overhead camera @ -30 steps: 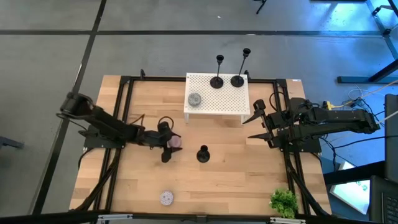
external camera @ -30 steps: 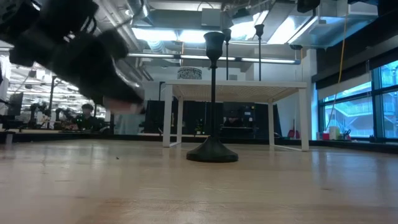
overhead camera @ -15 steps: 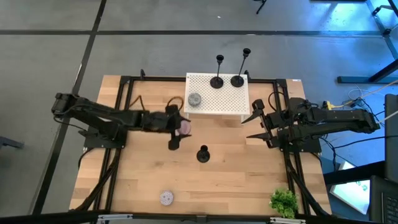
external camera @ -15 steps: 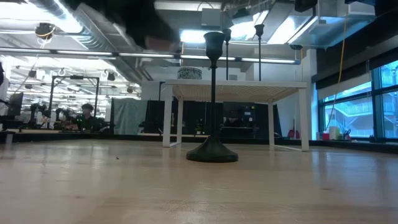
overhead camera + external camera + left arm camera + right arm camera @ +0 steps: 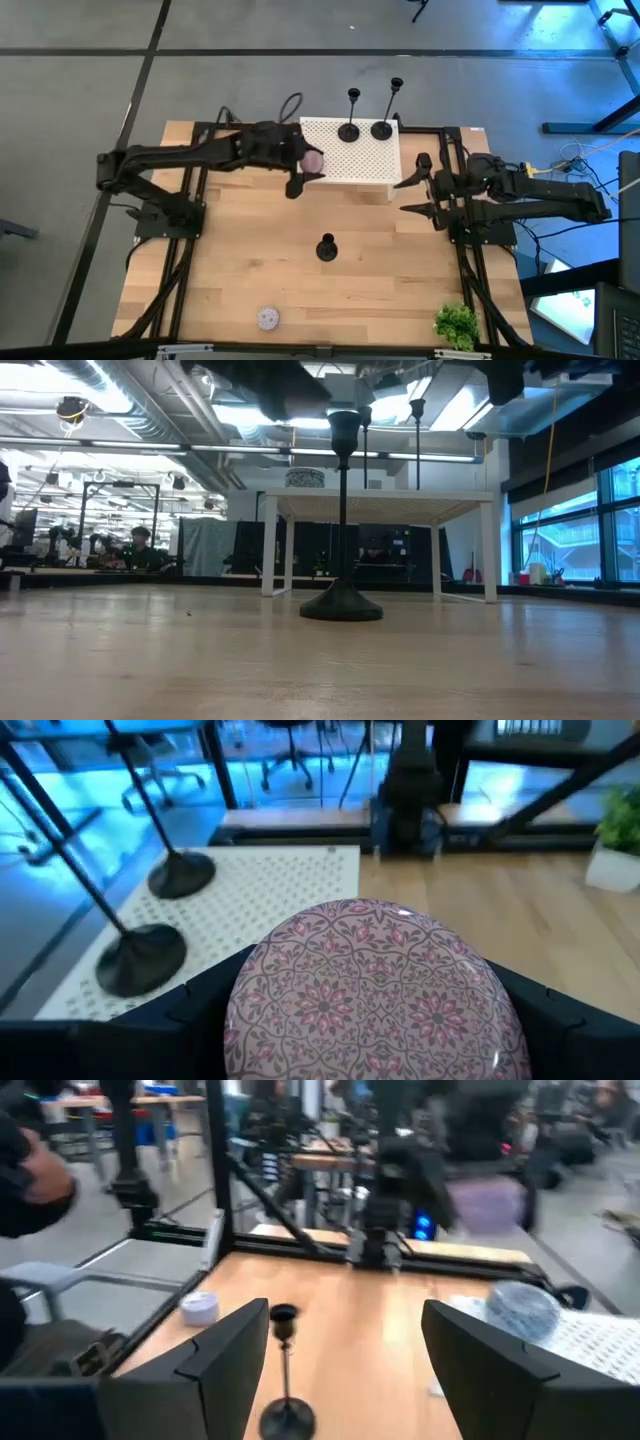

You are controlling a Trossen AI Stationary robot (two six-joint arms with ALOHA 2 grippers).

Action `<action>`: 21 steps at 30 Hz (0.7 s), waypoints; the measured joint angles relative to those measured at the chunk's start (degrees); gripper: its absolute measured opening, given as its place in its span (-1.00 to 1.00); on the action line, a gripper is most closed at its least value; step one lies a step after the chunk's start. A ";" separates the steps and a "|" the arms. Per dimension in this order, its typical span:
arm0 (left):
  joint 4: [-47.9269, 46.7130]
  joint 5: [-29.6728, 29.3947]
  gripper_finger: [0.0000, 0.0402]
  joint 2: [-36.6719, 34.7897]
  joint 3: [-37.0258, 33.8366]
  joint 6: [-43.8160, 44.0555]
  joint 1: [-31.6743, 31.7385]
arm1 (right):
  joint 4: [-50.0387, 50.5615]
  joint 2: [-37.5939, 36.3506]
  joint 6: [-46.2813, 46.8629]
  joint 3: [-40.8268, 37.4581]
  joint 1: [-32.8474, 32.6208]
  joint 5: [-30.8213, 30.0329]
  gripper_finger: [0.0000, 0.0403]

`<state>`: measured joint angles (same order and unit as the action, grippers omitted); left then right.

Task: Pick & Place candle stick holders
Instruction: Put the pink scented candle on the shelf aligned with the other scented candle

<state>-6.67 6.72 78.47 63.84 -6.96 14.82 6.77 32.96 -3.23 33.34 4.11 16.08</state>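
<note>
Pink disc between left fingers, patterned only close-up.

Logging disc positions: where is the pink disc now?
In the high view the pink disc sits in the left gripper, over the left edge of the white stand, covering the grey disc's spot.

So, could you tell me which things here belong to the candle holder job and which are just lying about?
Job:
- two candle stick holders on the white stand
- one candle stick holder on the table

Lying about:
- pink disc, held by left gripper
- grey disc
- green plant
</note>
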 joint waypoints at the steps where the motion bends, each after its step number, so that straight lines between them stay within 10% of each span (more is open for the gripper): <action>1: 0.00 0.91 0.43 1.82 1.14 -0.29 0.45 | 0.33 -0.42 -0.33 0.00 -0.01 0.75 0.33; 15: -5.02 3.46 0.43 23.18 21.53 -4.29 1.46 | 1.47 0.25 0.74 -0.31 -0.07 1.12 0.33; 21: -4.35 -5.43 0.43 27.73 24.51 0.22 1.46 | 2.41 0.45 1.31 -0.33 -0.11 1.13 0.33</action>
<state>-11.02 1.28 106.20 88.36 -6.75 16.27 9.18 33.40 -1.92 33.01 3.99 17.21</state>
